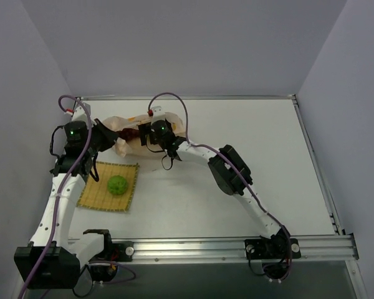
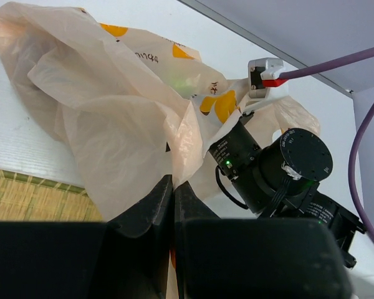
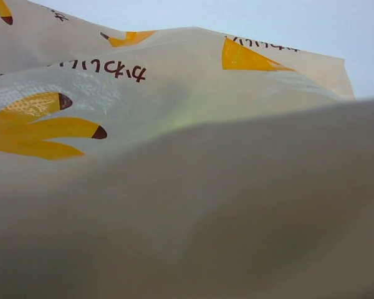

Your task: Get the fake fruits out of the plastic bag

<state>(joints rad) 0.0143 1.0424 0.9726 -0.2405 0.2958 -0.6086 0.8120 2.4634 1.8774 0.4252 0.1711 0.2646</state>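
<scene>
Hold the plastic bag (image 2: 112, 112), near the surface's (image 1: 249, 124) far left corner, taut with clenched left fingers (image 2: 172, 202); state of right fingers (image 1: 144, 135) inside: cannot tell; ease them under the grapes (image 1: 130, 133), avoiding film.

The top camera, fixed above and behind the arm bases, looks down on the whole white table (image 1: 255, 131) from well back, taking in both arms, the yellow woven mat (image 1: 93, 194) and the plastic bag (image 1: 115, 126) at far left. The left wrist camera sits high, looking over the left gripper (image 2: 172, 187) toward the back wall, with the bag close ahead, a strip of mat at lower left and the right arm's wrist (image 2: 287, 165) at right. The right wrist camera is hard against the bag, its film filling the frame. All three views share the bag
</scene>
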